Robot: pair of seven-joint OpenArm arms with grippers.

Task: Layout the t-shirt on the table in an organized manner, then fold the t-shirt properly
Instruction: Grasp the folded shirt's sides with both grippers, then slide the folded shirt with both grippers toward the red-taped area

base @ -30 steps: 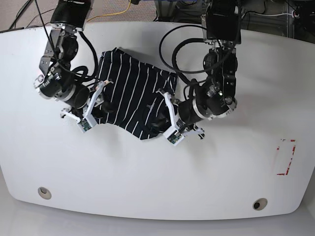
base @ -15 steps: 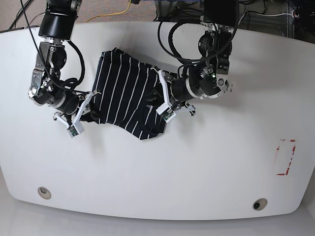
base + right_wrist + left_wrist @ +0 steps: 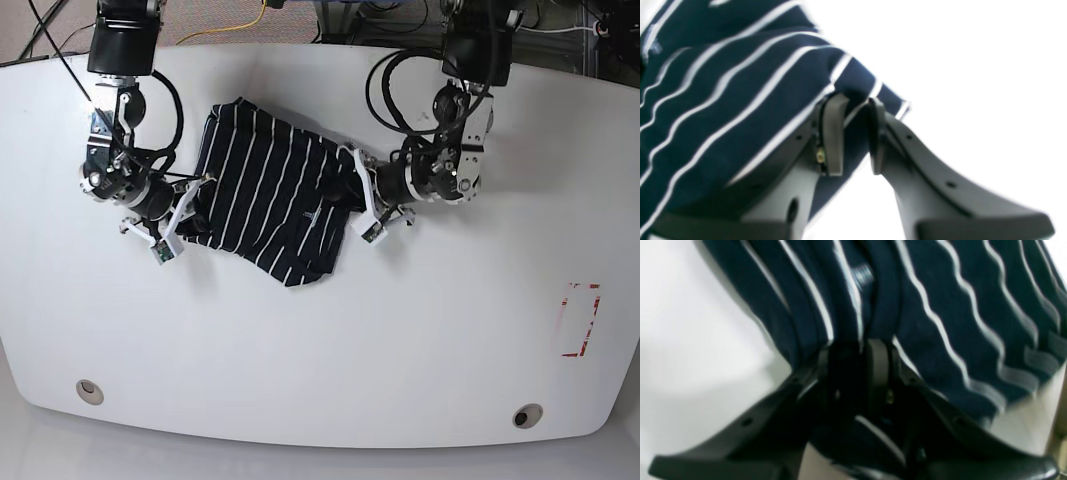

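Observation:
The t-shirt (image 3: 265, 195), black with thin white stripes, lies bunched on the table (image 3: 330, 340) at the upper middle. My left gripper (image 3: 358, 205) is at the shirt's right edge. In the left wrist view the left gripper (image 3: 858, 350) is shut, with a thick fold of t-shirt (image 3: 940, 306) pinched between its jaws. My right gripper (image 3: 190, 205) holds the shirt's left edge. Seen from the right wrist, the right gripper (image 3: 855, 110) is shut on a corner of the t-shirt (image 3: 740, 100), and the hem runs between its pads. Both wrist views are blurred.
A red rectangular mark (image 3: 580, 320) sits near the table's right edge. Two small round metal holes (image 3: 90, 391) (image 3: 527, 415) lie near the front corners. Black cables (image 3: 385, 90) loop above the left arm, and yellow and black cables lie beyond the far edge.
My left gripper has moved right and slightly up with the shirt's right edge. My right gripper has shifted up and right at the left edge. The shirt is drawn out wider.

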